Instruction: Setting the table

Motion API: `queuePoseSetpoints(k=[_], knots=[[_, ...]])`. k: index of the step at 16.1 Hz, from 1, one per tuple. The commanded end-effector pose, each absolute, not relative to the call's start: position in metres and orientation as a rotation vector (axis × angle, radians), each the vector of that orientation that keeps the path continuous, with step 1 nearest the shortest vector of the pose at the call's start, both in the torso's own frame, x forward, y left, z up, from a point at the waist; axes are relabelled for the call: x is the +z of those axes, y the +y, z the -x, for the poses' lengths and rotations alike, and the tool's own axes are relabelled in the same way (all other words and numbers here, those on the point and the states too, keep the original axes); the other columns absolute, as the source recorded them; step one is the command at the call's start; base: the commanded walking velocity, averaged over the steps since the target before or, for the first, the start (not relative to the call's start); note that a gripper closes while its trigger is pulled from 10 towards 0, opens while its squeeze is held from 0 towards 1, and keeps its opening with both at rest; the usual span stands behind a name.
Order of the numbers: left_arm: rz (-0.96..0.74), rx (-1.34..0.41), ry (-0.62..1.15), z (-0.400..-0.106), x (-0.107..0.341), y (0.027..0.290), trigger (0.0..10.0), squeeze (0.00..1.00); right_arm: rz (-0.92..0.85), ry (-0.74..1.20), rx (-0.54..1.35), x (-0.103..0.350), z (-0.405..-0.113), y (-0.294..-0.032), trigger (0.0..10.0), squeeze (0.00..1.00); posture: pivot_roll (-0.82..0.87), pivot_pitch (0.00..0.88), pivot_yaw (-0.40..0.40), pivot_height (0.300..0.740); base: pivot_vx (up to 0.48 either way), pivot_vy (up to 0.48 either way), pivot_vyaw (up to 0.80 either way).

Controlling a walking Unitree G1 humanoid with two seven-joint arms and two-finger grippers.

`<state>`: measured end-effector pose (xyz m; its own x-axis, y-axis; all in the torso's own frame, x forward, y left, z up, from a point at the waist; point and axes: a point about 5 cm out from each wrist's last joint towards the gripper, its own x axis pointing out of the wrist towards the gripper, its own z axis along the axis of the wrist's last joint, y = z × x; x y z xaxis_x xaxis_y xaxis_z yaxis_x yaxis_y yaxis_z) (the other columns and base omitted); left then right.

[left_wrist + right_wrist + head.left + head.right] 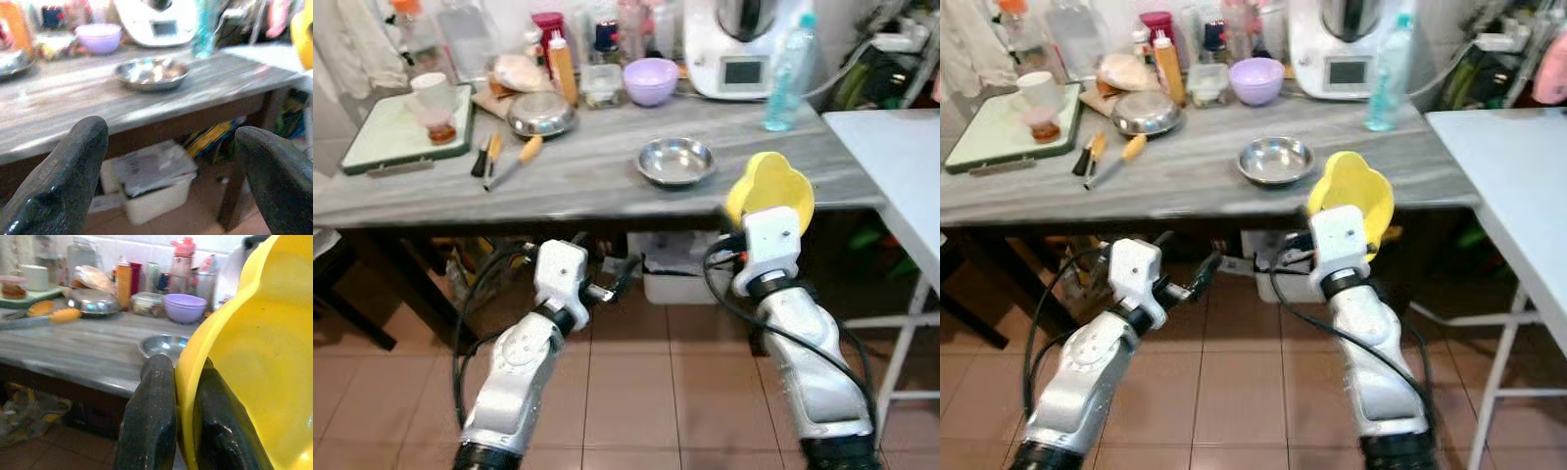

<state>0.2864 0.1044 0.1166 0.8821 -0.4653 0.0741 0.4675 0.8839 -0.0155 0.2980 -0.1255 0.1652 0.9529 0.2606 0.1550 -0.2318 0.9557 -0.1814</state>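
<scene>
Carrying looks like the step in hand: a yellow bowl is held up, not yet set down. Starting at the left, a green tray (406, 132) with a cup (434, 105) sits on the grey counter (558, 171), then two knives (504, 157) and a covered steel dish (540, 114). In front of the counter edge the left gripper (625, 277) hangs over the tiled floor, its jaws wide apart and holding nothing. Further along stand an orange bottle (562, 67), a purple bowl (650, 80) and, nearer the front edge, an empty steel bowl (675, 160). Then comes the right gripper (188, 396), its jaws pinched tight on the rim of the yellow bowl (771, 191), which stands almost on edge just in front of the counter, near the steel bowl. Behind are a white kitchen machine (739, 49) and a blue water bottle (787, 73). Farthest right is a white table (896, 162), probably the one to be set. The next move likely calls for turning right and levelling the bowl before release. The counter's corner and the water bottle lie close to that swing.
</scene>
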Motion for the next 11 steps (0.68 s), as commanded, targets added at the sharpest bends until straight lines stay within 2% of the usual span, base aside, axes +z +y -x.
queuePoseSetpoints(k=[1, 11], knots=[[0.026, -0.486, -0.076, -0.2875, 0.1191, 0.105, 10.0, 0.0, 0.167, -0.21, 0.247, 0.1723, -0.2977, -0.1259, 10.0, 0.0, -0.08, 0.079, 0.067, 0.74, 0.39, 0.0, 0.0], [0.027, -0.467, -0.078, -0.289, 0.1187, 0.1059, 10.0, 0.0, 0.189, -0.216, 0.251, 0.1732, -0.2978, -0.1259, 10.0, 0.0, -0.08, 0.08, 0.063, 0.74, 0.38, 0.0, 0.0]])
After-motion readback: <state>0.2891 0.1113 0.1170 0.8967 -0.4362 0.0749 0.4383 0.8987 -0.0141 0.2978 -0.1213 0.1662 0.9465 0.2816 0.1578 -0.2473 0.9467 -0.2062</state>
